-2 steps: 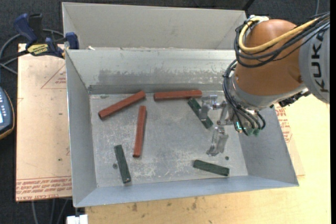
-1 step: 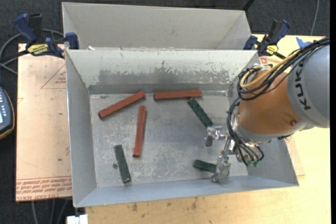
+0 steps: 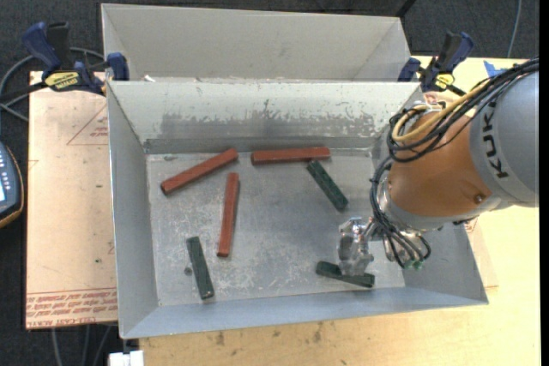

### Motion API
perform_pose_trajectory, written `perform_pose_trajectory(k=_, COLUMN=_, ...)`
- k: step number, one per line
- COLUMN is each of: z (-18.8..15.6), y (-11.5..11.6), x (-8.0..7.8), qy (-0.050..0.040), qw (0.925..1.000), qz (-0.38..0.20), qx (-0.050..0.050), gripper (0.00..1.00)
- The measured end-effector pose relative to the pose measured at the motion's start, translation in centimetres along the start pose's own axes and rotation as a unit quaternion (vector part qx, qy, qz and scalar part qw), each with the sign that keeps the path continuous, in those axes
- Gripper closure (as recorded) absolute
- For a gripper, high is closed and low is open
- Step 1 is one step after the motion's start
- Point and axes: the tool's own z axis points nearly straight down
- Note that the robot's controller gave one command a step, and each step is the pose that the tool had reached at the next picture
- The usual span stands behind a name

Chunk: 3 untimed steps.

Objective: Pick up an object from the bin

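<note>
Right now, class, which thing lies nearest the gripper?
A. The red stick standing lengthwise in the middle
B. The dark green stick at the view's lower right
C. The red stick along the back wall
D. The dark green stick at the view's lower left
B: the gripper sits just above the dark green stick lying flat at the lower right of the bin.

back-left red bar (image 3: 199, 171) | back-centre red bar (image 3: 290, 155) | mid-left red bar (image 3: 228, 214) | right-centre green bar (image 3: 328, 185) | front-left green bar (image 3: 200, 267)

Overhead, slightly oblique, bin (image 3: 129, 184) centred
</note>
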Motion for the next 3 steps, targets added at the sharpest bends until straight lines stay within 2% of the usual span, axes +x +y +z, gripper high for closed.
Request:
perform_pose_trajectory(k=1, z=0.00, y=0.00, x=0.00, qy=0.0000, qw=1.0000, qz=0.000, qx=0.000, gripper=0.00)
perform_pose_trajectory(k=2, z=0.00, y=0.00, x=0.00, qy=0.0000, qw=1.0000, qz=0.000, qx=0.000, gripper=1.00)
perform_pose_trajectory(k=3, z=0.00, y=0.00, x=0.00, qy=0.0000, qw=1.0000, qz=0.000, qx=0.000, gripper=0.00)
